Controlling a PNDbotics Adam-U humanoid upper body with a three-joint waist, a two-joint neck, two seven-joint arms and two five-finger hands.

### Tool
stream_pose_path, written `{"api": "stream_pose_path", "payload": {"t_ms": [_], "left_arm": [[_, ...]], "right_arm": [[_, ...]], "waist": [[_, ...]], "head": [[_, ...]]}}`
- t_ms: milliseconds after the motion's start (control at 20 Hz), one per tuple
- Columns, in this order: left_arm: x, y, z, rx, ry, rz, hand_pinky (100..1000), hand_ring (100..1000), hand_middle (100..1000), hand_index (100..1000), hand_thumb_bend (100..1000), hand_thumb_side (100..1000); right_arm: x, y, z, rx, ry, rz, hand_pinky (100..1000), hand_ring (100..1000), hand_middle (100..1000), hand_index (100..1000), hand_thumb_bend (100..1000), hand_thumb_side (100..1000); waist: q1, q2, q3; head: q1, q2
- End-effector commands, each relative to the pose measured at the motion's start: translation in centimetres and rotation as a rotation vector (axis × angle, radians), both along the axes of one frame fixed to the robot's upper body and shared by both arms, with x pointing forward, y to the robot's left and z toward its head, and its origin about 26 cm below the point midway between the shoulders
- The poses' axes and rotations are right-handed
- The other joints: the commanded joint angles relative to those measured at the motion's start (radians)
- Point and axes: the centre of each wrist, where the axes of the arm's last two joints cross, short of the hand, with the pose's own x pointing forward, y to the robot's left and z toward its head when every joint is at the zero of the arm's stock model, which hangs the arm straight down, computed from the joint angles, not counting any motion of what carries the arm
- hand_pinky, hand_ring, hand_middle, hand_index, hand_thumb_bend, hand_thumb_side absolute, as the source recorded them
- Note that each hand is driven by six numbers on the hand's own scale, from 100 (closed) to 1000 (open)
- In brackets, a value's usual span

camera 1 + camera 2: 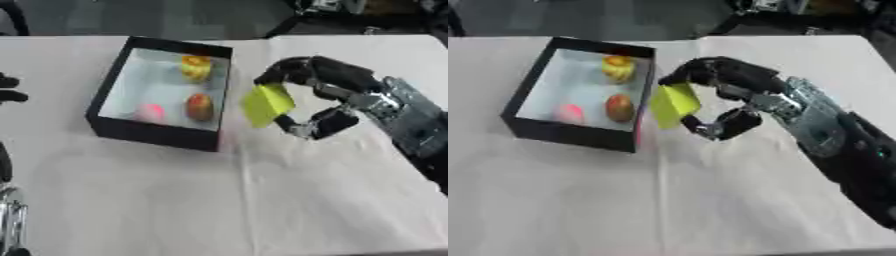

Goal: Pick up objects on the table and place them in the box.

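One black box [153, 131] with a pale floor sits on the worktop [262, 200], and three things lie inside it: a yellow item [196, 67] near the far wall, a red-orange fruit [199, 107] and a pink object [150, 112] close to the near wall. A fourth thing, a chunky yellow-green block [267, 103], hangs just beside the box's right wall, pinched between the curled fingers [289, 70] and thumb of the right hand [325, 95], clear of the cloth. The left hand [9, 89] shows only as dark fingers at the left edge; whether they are apart or together cannot be told. The worktop is covered in white cloth with a crease running toward the viewer. Beyond its far edge lies dark grey floor. The near half of the cloth is bare.
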Motion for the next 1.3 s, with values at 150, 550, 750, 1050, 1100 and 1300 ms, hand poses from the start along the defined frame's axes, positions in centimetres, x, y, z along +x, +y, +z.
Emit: {"api": "stream_pose_path", "payload": {"t_ms": [150,550,750,1050,1100,1300], "left_arm": [[-0.3,-1.1,1.5,-0.005,-0.057,-0.053,459,526,476,667,100,932],[-0.5,-2.4,2.2,-0.011,-0.088,-0.117,462,526,478,667,100,928],[-0.6,-2.5,2.4,-0.016,-0.099,-0.125,463,526,478,667,100,925],[-0.7,-2.7,2.5,-0.017,-0.106,-0.132,463,526,478,667,100,924],[-0.7,-2.7,2.5,-0.017,-0.106,-0.133,463,526,478,667,100,924],[-0.7,-2.8,2.5,-0.016,-0.106,-0.135,462,526,478,667,100,923]], "right_arm": [[4.0,-0.1,1.1,-0.007,0.116,-0.044,835,815,354,799,100,211],[9.6,0.3,-1.3,-0.011,0.286,-0.136,839,843,443,832,100,204],[9.8,0.7,-1.1,-0.041,0.215,-0.175,856,876,633,897,100,519],[9.4,2.2,-1.2,-0.076,0.149,-0.180,913,953,886,958,100,858],[9.3,2.3,-1.1,-0.086,0.139,-0.182,918,960,907,964,100,864],[9.0,2.7,-1.0,-0.095,0.128,-0.186,923,974,940,976,100,868]], "waist": [[0.010,-0.008,0.028],[0.002,0.003,0.087],[-0.002,0.003,0.094],[-0.005,0.002,0.098],[-0.005,0.002,0.099],[-0.008,0.001,0.100]], "head": [[-0.041,-0.002],[-0.102,-0.002],[-0.105,-0.002],[-0.095,-0.002],[-0.095,-0.002],[-0.095,-0.002]]}}
